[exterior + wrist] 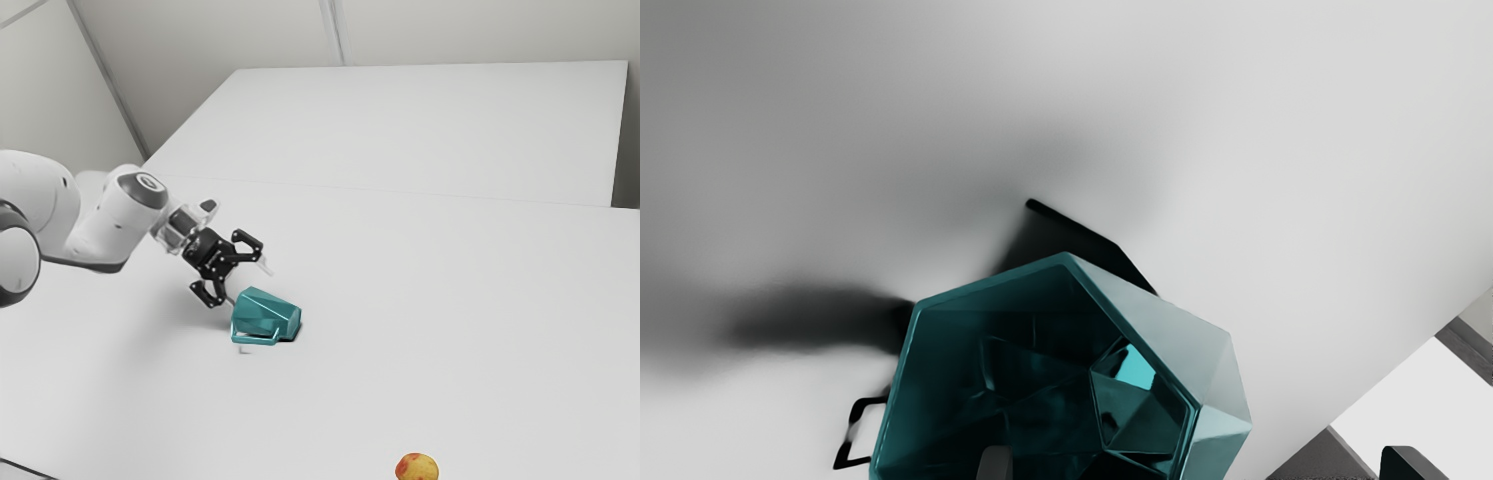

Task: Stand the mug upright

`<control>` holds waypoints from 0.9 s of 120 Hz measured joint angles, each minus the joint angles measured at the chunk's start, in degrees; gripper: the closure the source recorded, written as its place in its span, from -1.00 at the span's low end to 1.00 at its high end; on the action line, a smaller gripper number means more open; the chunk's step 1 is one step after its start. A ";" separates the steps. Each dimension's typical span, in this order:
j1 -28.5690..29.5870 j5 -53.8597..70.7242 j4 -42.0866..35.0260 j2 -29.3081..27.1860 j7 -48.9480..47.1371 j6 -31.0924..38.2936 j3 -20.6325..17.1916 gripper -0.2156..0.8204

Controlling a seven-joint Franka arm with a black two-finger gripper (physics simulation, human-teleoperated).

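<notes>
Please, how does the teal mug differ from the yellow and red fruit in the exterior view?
The mug is teal, while the fruit is yellow with red patches. The mug has flat facets and a handle; the fruit is rounded, without handle. The mug lies tipped near the gripper, whereas the fruit sits farther from it. Both are on the white table.

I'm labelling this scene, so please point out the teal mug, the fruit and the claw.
Teal mug [265,311]: exterior view, side of its body.
Yellow-and-red fruit [418,467]: exterior view, middle of its skin.
Claw [248,283]: exterior view, midway between its fingertips.
</notes>
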 joint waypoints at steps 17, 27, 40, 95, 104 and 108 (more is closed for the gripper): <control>-0.19 -0.49 0.11 0.38 0.04 0.02 -0.04 -0.55; -0.41 -0.53 0.23 0.41 -0.03 0.02 -0.11 -0.32; -0.75 -0.43 0.31 0.42 -0.18 0.12 -0.19 0.00; -1.40 0.66 2.31 0.08 -0.73 0.41 -0.74 0.85; -1.41 0.73 2.37 0.07 -1.00 0.40 -0.81 0.87; -1.42 0.76 2.36 0.07 -1.21 0.40 -0.83 0.88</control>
